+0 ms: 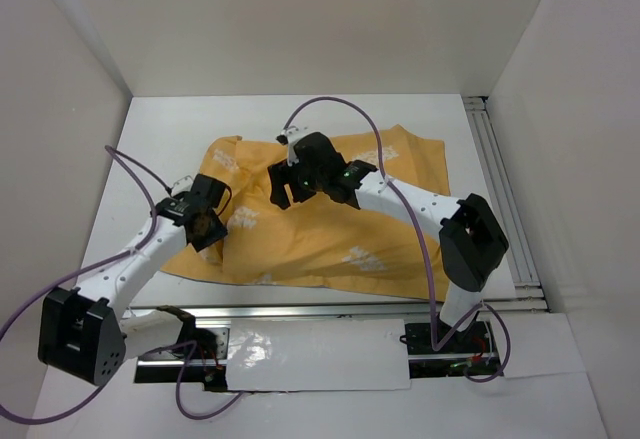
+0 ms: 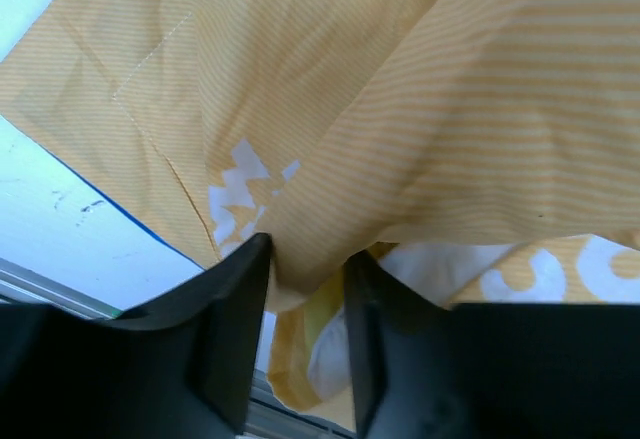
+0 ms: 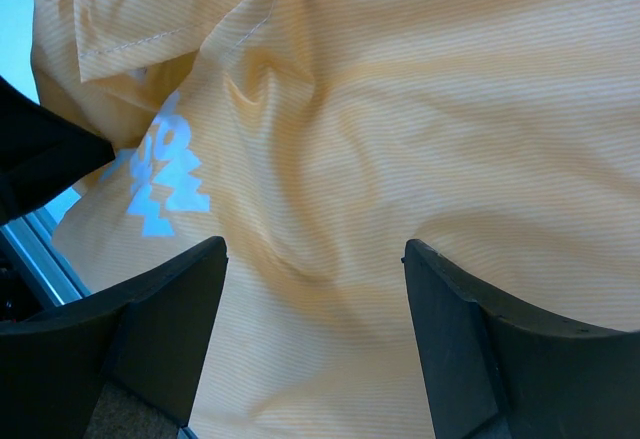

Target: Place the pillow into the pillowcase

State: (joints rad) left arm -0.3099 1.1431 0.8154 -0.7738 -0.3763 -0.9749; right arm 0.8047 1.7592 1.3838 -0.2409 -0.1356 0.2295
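White-walled counter (image 1: 300,119) carries the orange pillowcase (image 1: 330,229); we see our left hand (image 2: 305,251) pinching a fold, seemingly to lift its mouth, right hand (image 3: 315,249) hovering open.

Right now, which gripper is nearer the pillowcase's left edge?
Left. The left gripper sits at that edge of the pillowcase, a fold of fabric in its jaws. The right gripper hovers open farther in, over the middle.
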